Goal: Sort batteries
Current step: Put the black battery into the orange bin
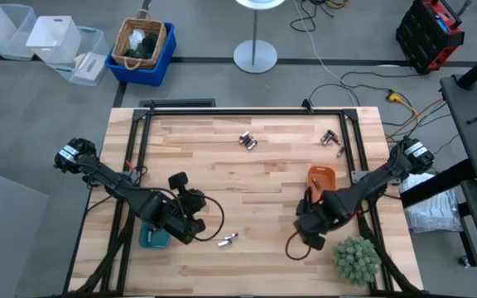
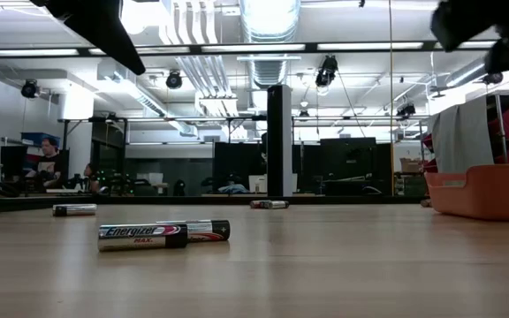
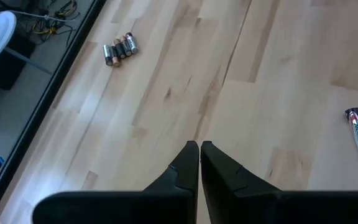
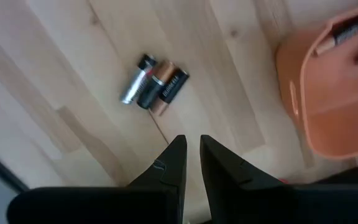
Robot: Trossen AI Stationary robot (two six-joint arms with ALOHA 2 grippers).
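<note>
Batteries lie loose on the wooden table: a pair [image 1: 227, 241] near the front, a cluster [image 1: 248, 141] at the far middle and another [image 1: 331, 137] at the far right. My left gripper [image 3: 199, 149] hovers shut over bare wood beside the teal tray [image 1: 151, 237], with the front pair's nearer battery [image 3: 357, 129] off to one side. My right gripper [image 4: 192, 144] hovers shut, a thin slit between its fingers, next to the orange tray [image 1: 320, 176]. A small cluster of batteries [image 4: 154, 81] lies ahead of it, and the orange tray [image 4: 328, 99] holds batteries [image 4: 348, 30].
A green spiky plant-like ball [image 1: 356, 257] sits at the near right corner. A black frame [image 1: 247, 111] runs along the table's far edge and sides. From table height, two batteries [image 2: 162, 234] lie nearest, with the orange tray [image 2: 484, 191] at the right.
</note>
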